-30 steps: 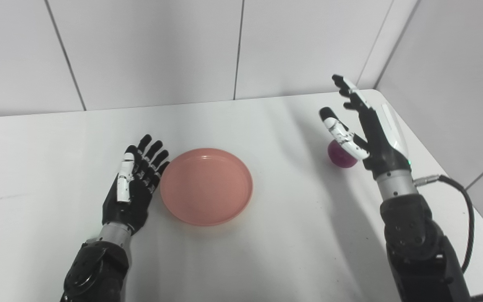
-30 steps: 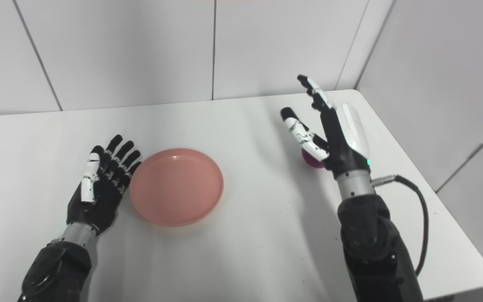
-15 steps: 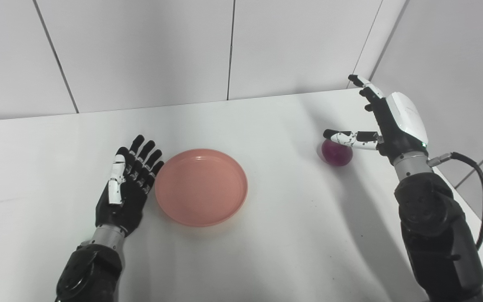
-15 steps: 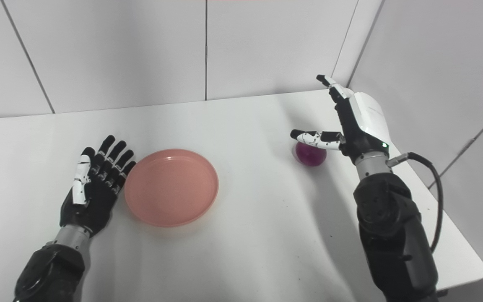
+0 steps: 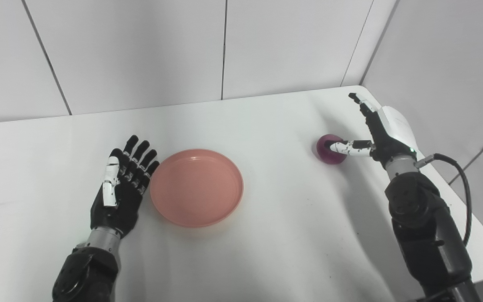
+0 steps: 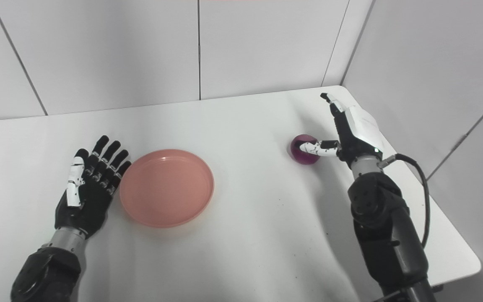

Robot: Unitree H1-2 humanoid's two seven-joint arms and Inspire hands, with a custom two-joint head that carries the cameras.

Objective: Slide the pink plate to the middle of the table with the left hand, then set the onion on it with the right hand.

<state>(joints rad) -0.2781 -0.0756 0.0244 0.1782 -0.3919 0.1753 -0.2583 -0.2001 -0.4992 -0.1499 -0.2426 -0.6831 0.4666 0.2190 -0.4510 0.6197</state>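
The pink plate (image 5: 196, 187) lies flat near the middle of the white table (image 5: 266, 235), a little left of centre. My left hand (image 5: 120, 189) lies open and flat beside the plate's left rim, fingers straight and close to the rim. The purple onion (image 5: 328, 149) sits at the right side of the table. My right hand (image 5: 382, 132) is open just right of the onion, thumb laid across its front, fingers pointing up and away. It also shows in the right eye view (image 6: 350, 132) next to the onion (image 6: 302, 149).
White tiled walls stand behind the table and along its right side. The table's rounded right edge (image 6: 472, 262) runs close to my right arm. A black cable (image 5: 461, 184) loops off the right wrist.
The camera has shifted a little. My right hand has come down from above and behind the onion to beside it, thumb now across its front. The left hand and plate are as before.
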